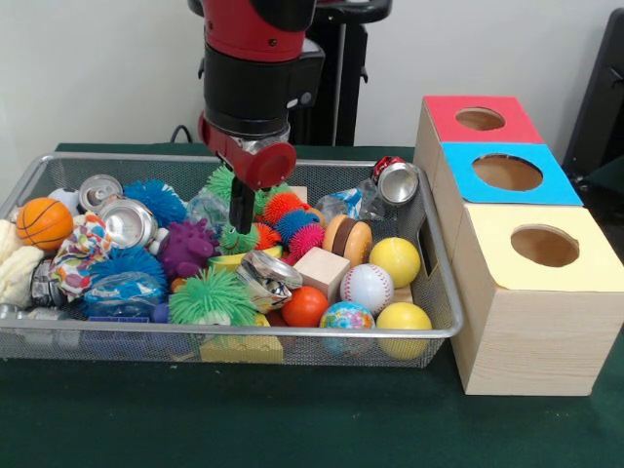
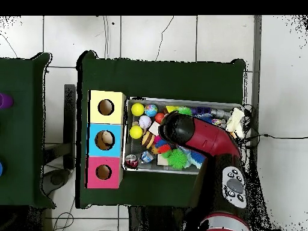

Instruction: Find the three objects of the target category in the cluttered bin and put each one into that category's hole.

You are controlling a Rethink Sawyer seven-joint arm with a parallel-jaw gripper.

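The silver wire-mesh bin holds many toys: crushed cans, spiky balls, smooth balls and wooden blocks. My gripper reaches down into the middle of the bin, among the spiky balls, next to a small green one. I cannot tell whether it holds anything. The round hole in the red-topped box is at the far right, behind the blue and yellow ones. In the overhead view the arm covers the bin's middle and hides the gripper; the red box's hole shows at the left.
The blue-topped box and yellow-topped box stand in a row with the red one, right of the bin. A crushed can lies in the bin's far right corner. An orange basketball sits at the left.
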